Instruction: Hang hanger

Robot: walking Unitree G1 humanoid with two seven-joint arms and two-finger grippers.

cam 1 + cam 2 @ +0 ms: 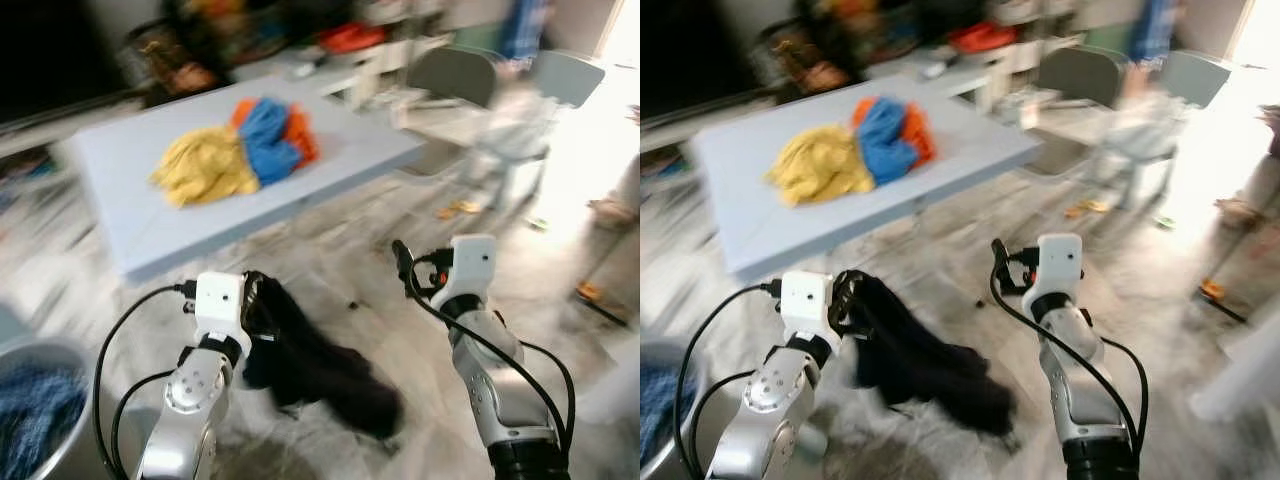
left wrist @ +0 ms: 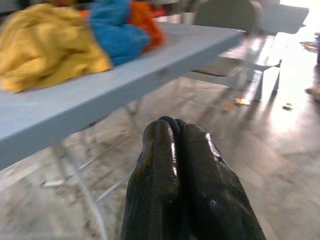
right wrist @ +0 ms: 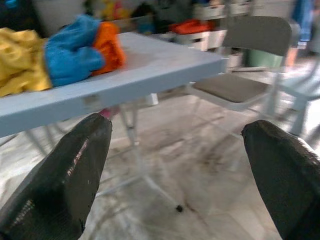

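The head views are blurred. A black garment (image 1: 320, 370) hangs from my left gripper (image 1: 256, 300) and trails down toward the marble floor. In the left wrist view its two fingers (image 2: 160, 165) are pressed together, with a bit of dark cloth at the tips. Whether a hanger sits inside the cloth I cannot tell. My right gripper (image 1: 403, 262) is held up over the floor to the right, apart from the garment. Its fingers (image 3: 65, 170) stand wide open with nothing between them.
Ahead stands a pale blue table (image 1: 130, 170) carrying a pile of yellow, blue and orange clothes (image 1: 240, 150). Grey folding chairs (image 1: 455, 75) stand at the back right. A basket holding blue cloth (image 1: 40, 410) sits at my lower left. Cluttered shelves line the back wall.
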